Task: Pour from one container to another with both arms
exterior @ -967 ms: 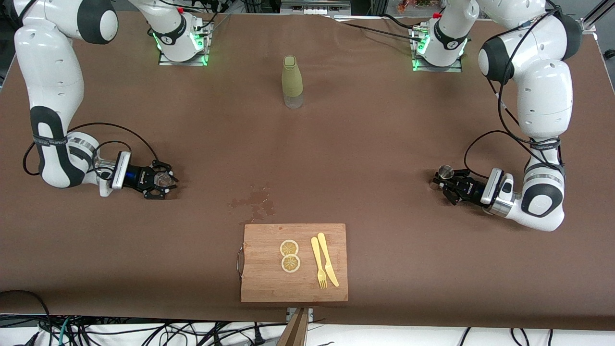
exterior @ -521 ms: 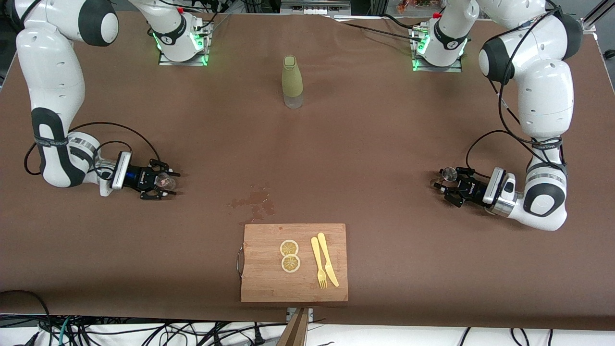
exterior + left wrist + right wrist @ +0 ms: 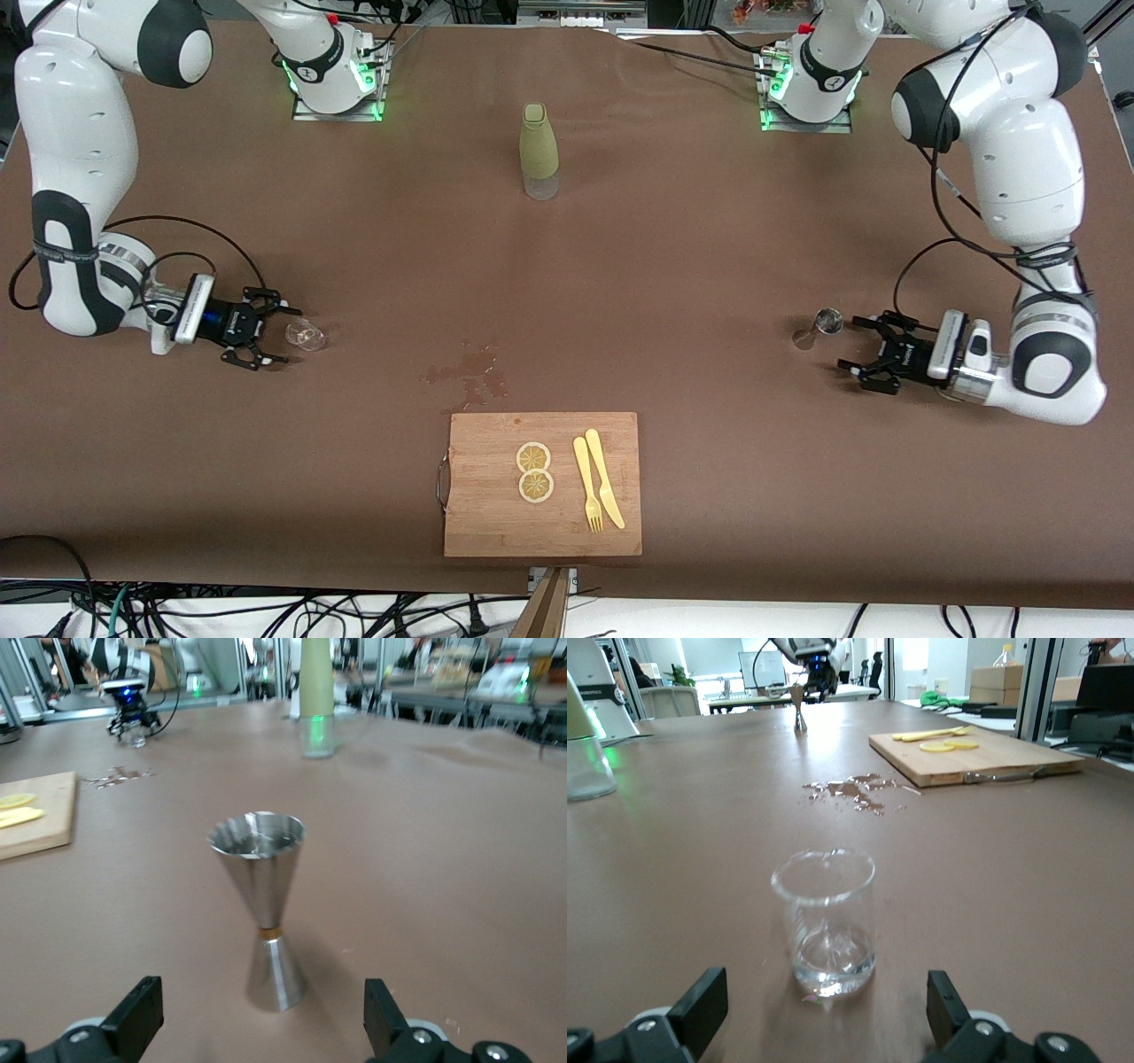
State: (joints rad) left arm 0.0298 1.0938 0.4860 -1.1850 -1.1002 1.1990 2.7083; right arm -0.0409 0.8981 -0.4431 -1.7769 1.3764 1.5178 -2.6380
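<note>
We note a wide desk [image 3: 673, 266] under a brown cover, with cables trailing along its edge nearest the front camera. The wrist views show a lab room around it with workstations and shelving.

A wooden cutting board [image 3: 496, 523] lies at the desk edge nearest the front camera, bearing two lemon slices [image 3: 534, 471], a yellow fork [image 3: 586, 486] and a yellow knife [image 3: 604, 478]. A wet patch [image 3: 469, 372] marks the cover just above the board.

An olive-sleeved bottle [image 3: 539, 151] stands upright midway between the arm bases.

The left gripper [image 3: 861, 353] sits low at the left arm's end, jaws spread wide, holding nothing. The steel jigger [image 3: 827, 321] stands upright on the desk just beside its fingertips, not touching.

The right gripper [image 3: 276, 333] sits low at the right arm's end, jaws also wide, empty. The clear glass cup [image 3: 305, 335] stands upright just off its fingertips, with a little liquid in its bottom.
</note>
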